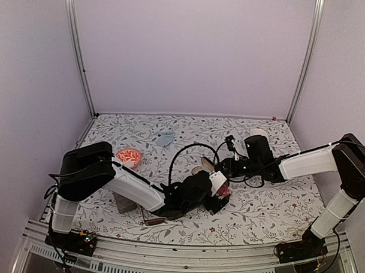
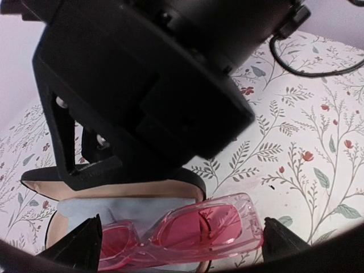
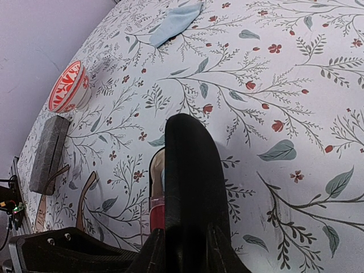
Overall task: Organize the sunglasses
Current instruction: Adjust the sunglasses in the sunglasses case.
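Left wrist view: pink sunglasses point(image 2: 187, 230) are over the open black case point(image 2: 114, 191) and its blue cloth point(image 2: 131, 207). Left fingers point(image 2: 79, 244) are spread wide and grip nothing, one tip off each end of the frame; we can't tell if they touch. Right fingers point(image 3: 230, 263) clamp the case's raised lid point(image 3: 185, 170). Brown sunglasses point(image 1: 155, 220) sit on the worktop point(image 1: 270, 211), near-left of the case.

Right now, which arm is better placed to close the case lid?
Right, probably: the right gripper pinches the black lid, while the left gripper stands open around the pink sunglasses over the case.
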You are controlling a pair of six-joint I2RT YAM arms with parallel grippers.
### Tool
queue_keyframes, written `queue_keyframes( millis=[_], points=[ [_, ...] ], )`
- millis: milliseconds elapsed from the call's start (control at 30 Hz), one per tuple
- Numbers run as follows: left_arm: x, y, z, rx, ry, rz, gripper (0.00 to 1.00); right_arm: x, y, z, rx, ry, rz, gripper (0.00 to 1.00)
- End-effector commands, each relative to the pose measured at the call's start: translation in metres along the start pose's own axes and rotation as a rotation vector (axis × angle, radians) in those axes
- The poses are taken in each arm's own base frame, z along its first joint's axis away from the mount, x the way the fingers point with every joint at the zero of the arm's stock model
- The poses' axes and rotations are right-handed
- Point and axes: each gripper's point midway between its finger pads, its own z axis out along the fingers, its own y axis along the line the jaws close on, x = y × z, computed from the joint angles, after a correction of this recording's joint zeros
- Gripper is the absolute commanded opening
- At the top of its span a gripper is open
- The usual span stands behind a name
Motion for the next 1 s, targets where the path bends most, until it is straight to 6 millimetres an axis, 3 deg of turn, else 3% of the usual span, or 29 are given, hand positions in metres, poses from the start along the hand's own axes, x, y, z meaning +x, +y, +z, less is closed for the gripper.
queue_keyframes(
  millis=[0,467,967],
  points=[
    [0.005,0.006,-0.003,-0.03,0.004,0.01,0.99,0.006,0.004,0.004,-0.017,0.028,0.006,0.25],
    [0.008,0.036,-0.006,-0.05,0.01,-0.014,0.96,0.007,0.003,0.005,-0.017,0.03,0.007,0.25],
    [0.014,0.053,-0.008,-0.052,0.022,-0.03,0.96,0.009,0.002,0.005,-0.015,0.032,0.011,0.25]
  ],
)
